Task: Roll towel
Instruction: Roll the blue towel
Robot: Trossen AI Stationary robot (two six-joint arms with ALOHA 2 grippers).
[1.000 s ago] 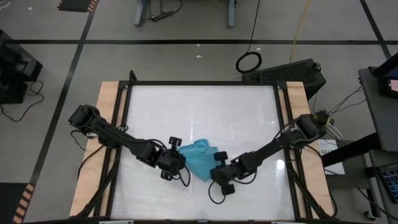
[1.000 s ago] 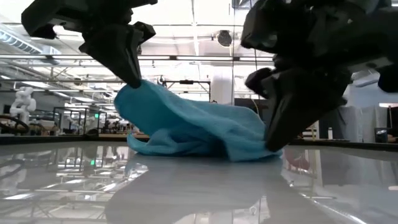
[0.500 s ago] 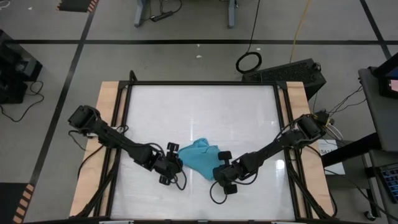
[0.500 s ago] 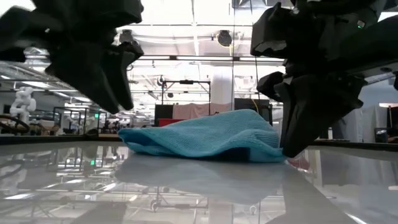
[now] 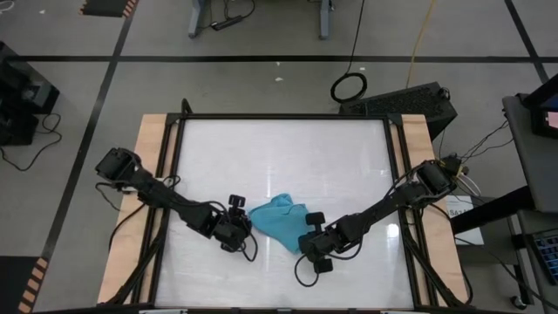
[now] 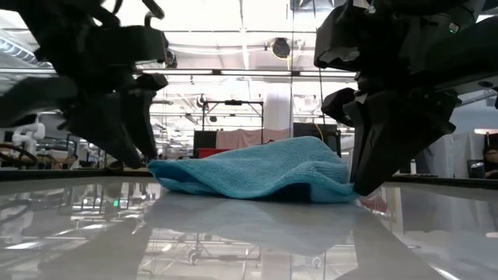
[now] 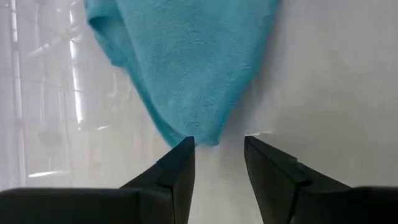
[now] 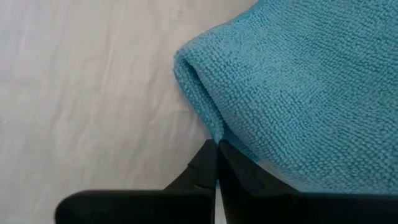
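Your towel (image 5: pixel 279 221) lies crumpled in a low mound on the white bench (image 5: pixel 279 148), toward its near edge and between the 2 arms. Your left pincer (image 7: pixel 217 163) sits just beside the towel's left end, its 2 fingers (image 7: pixel 177 171) spread apart with a gap between them; a pointed corner of the cloth reaches up to that gap, but nothing is clamped, so this pincer is released. In the low view it hangs at the towel's edge, low over the bench. Your right pincer (image 8: pixel 216 168) is at the towel's opposite end, fingertips pressed tightly together and set right at a folded edge of the cloth; whether any fabric is nipped between them, you cannot tell from these views. In the low view its tips come down to the bench surface beside the mound.
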